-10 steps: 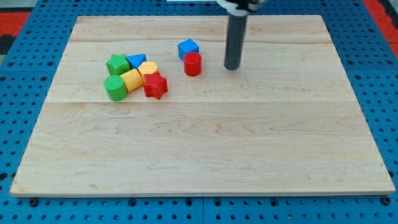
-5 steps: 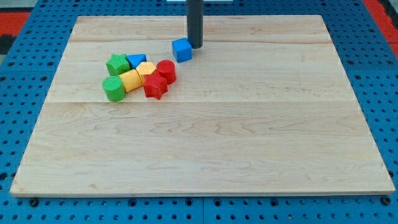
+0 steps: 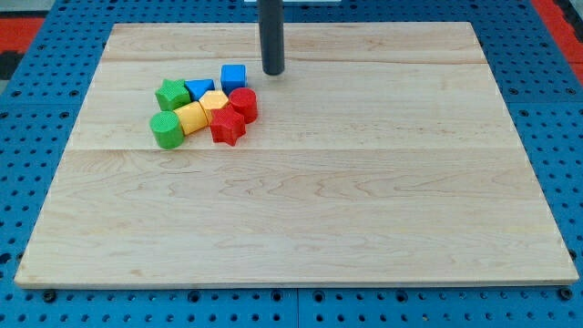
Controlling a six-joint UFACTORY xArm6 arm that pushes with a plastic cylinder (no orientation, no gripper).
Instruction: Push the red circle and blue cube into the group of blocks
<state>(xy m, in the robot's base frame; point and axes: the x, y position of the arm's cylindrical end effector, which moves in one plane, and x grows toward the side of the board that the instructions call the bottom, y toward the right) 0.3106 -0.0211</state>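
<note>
My tip [image 3: 272, 71] just right of blue cube [image 3: 234, 76], red circle [image 3: 243, 104] in cluster, no jaws

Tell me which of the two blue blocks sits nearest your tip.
The blue cube, at the cluster's top right edge, just left of my tip. The other blue block is triangular and lies farther left, wedged beside the green star.

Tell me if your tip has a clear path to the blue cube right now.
Probably yes. My tip sits just to the view's right of the blue cube, with only bare board between them. The red circle and the other blocks lie below and left, out of that line.
</note>
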